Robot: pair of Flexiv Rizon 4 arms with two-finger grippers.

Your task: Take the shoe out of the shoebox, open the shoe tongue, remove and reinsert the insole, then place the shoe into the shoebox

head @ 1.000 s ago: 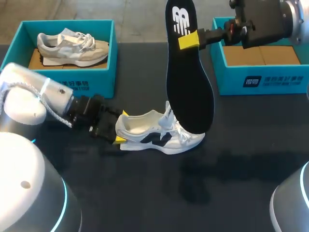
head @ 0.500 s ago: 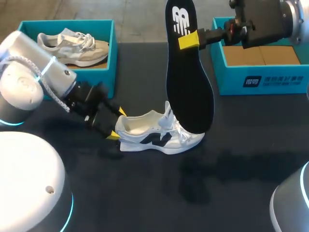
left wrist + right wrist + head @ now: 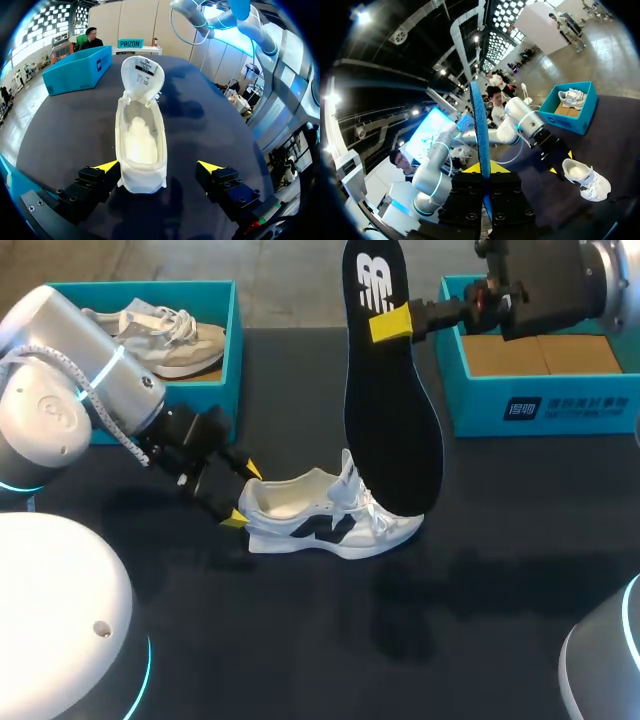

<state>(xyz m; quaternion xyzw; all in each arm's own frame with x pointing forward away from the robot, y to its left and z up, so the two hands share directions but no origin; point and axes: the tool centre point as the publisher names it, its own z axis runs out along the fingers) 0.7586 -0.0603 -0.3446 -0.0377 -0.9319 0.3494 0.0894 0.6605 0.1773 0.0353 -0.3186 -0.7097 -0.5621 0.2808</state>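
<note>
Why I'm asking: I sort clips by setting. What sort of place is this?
Probably a robot lab workbench: the right gripper holds an insole over a white shoe on a dark table, with a blue shoebox behind.

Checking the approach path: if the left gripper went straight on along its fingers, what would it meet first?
The heel of the white shoe: it lies just ahead of the left gripper, between its open jaws. Contact looks near-immediate, though depth is unclear.
</note>
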